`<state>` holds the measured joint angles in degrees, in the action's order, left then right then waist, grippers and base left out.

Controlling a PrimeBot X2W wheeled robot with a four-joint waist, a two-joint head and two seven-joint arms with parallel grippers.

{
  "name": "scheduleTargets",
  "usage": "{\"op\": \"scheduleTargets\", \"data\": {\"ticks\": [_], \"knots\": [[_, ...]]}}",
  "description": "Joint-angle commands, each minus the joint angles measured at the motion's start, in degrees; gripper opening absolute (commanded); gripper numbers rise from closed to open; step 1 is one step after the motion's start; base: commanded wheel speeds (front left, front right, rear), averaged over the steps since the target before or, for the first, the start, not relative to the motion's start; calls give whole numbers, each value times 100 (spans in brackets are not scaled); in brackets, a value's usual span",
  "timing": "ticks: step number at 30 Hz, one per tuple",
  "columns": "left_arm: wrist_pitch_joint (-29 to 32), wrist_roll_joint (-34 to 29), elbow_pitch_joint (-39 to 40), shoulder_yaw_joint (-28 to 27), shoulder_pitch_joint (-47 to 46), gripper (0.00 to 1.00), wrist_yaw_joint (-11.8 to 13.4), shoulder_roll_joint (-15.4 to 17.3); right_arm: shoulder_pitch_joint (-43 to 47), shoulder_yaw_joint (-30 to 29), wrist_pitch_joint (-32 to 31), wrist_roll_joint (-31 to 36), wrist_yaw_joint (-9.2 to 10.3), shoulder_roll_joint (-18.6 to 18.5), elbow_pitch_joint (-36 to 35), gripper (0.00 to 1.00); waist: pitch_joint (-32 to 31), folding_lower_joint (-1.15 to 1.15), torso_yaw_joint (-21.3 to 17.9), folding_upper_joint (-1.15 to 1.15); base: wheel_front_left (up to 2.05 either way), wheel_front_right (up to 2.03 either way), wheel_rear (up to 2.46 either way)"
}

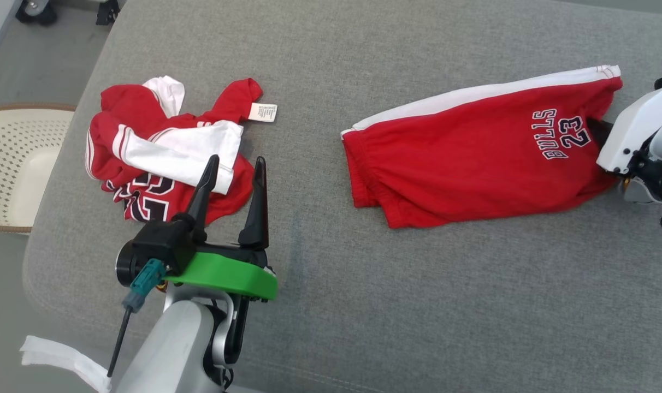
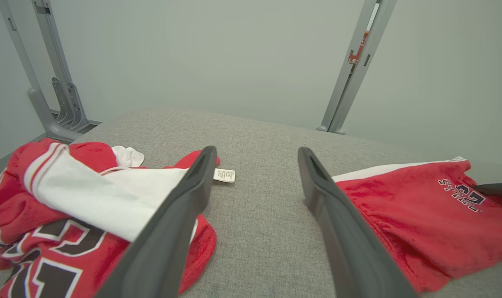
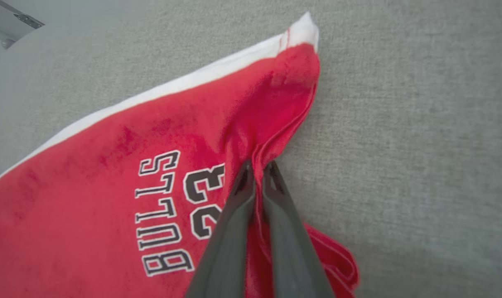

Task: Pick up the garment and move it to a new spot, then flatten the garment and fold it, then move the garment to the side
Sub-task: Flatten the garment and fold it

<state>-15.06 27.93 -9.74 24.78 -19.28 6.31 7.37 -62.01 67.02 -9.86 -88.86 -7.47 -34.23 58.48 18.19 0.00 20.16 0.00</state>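
Heads up on the geometry, because that's what your next move hangs on. The red Bulls shorts (image 1: 473, 158) lie flat on the grey padded surface (image 1: 331, 305), with their long axis running side to side across the head view. The elastic waistband (image 1: 358, 164) is at the end toward the middle and the leg hem is out at the robot's right. The white side stripe (image 1: 473, 93) runs along the far edge. Your right pincer (image 3: 257, 167) sits right at that hem end and it's clenched on the fabric. In the right wrist view the two fingers are pinched together just beside the "23" print (image 3: 203, 198), with a pleat of red cloth bunched up between them. So the whole length of the shorts trails away from that pincer toward the robot's left, and I'd guess any lift or drag will pull the waistband end along last. Your left pincer (image 1: 237, 161) is released, jaws wide. It hangs over the near edge of the crumpled red-and-white jersey (image 1: 161, 147), well apart from the shorts. If you want a second grip, the waistband is the end nearer to it.
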Motion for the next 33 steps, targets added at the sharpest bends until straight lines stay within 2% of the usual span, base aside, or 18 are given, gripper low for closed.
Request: {"op": "scheduleTargets", "data": {"ticks": [1,12,17,24,29,33], "knots": [[-16,-70,-30,-55,100,100,-28,0,160,-55,114,-90,-3,15,-48,0,-214,0,-184,0,0,0,0],[-9,-230,-186,-310,325,100,-246,33,904,-595,1120,-498,-2,-16,-531,0,-696,0,-920,0,0,0,0],[-10,-436,-197,-407,433,100,-412,32,1215,-785,1509,-548,-2,-196,-775,0,-793,0,-1189,0,0,0,0],[-9,-622,-288,-656,639,100,-570,-90,1623,-967,1850,-589,-2,-446,-891,0,-923,0,-1397,0,0,0,0],[-9,-728,-379,-762,725,100,-693,-188,1681,-1015,1830,-570,-2,-476,-861,0,-996,0,-1440,0,0,0,0],[-9,-765,-473,-812,722,100,-788,-239,1388,-937,1928,-302,-3,-410,-890,0,-1029,0,-1435,0,0,0,0]]}}
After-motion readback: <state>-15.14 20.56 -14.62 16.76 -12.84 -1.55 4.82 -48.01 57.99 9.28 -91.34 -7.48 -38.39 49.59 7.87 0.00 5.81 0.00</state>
